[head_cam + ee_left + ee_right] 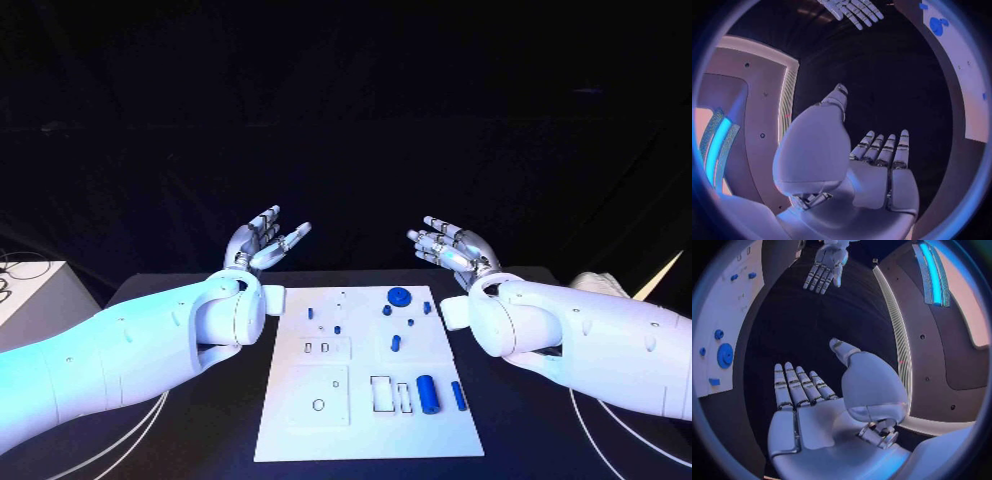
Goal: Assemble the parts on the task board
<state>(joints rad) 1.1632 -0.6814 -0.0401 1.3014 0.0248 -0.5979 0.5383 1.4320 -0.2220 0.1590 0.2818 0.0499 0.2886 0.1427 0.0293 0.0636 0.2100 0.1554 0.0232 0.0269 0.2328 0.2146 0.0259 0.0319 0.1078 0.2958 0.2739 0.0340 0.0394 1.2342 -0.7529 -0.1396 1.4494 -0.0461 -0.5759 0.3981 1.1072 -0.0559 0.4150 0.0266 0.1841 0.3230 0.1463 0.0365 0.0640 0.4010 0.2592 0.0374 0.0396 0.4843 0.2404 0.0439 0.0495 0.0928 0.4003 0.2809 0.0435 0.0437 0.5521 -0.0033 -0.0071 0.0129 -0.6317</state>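
The white task board (296, 430) lies in the middle of the black table. Small blue parts sit on it: a round disc (400, 296) at the far edge, a short peg (395, 343) mid-board, a thick cylinder (426, 387) and a slim bar (459, 396) near the front right. My left hand (264, 241) is raised beyond the board's far left corner, palm facing inward, fingers spread, holding nothing. My right hand (451, 247) is raised beyond the far right corner, likewise open and empty. The wrist views show each palm (879, 175) (807, 410) bare, and the board's edge (967, 75) (717, 315) alongside.
A white box (32, 295) stands off the table's left edge. Pale cables (123, 440) curve over the table at the front left and front right. Black tabletop lies on both sides of the board.
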